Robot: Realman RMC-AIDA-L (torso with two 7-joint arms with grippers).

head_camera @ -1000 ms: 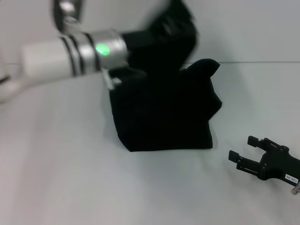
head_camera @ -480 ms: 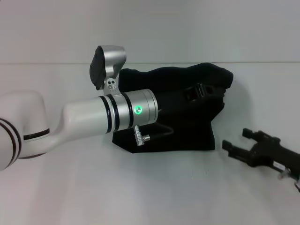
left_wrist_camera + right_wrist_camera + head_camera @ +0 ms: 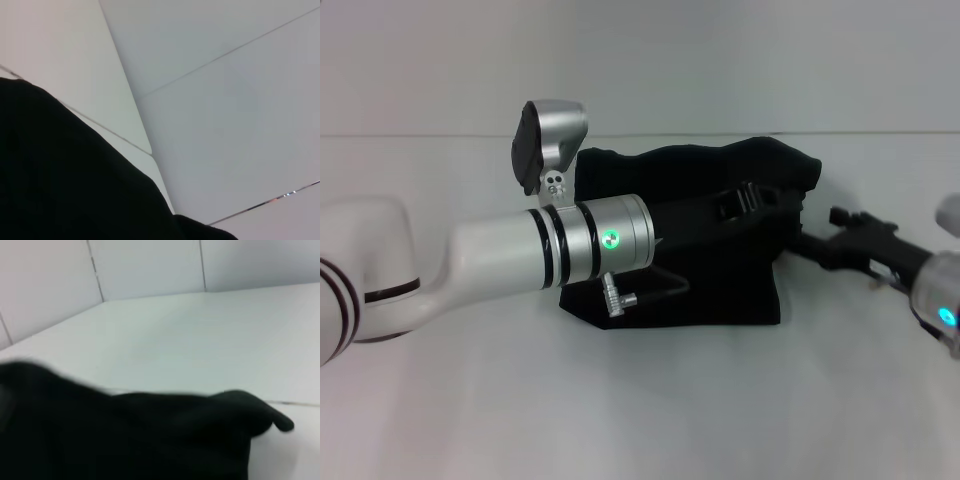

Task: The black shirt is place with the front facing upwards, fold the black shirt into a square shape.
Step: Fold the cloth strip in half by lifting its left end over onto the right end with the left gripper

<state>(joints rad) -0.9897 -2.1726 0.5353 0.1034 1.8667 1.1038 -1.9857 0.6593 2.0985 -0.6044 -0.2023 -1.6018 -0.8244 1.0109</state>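
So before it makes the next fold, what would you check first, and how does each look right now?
1. Black shirt lying on the table: ok.
2. Folded into a square: not ok, its far edge is bunched and uneven.
3. Left gripper over the shirt: ok.
4. Left gripper's grip on the cloth: cannot tell.
5. Right gripper at the shirt's right edge: ok; not gripping it yet.

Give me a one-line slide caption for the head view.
Left gripper lies over the folded black shirt on the white table while the right gripper reaches its right edge.
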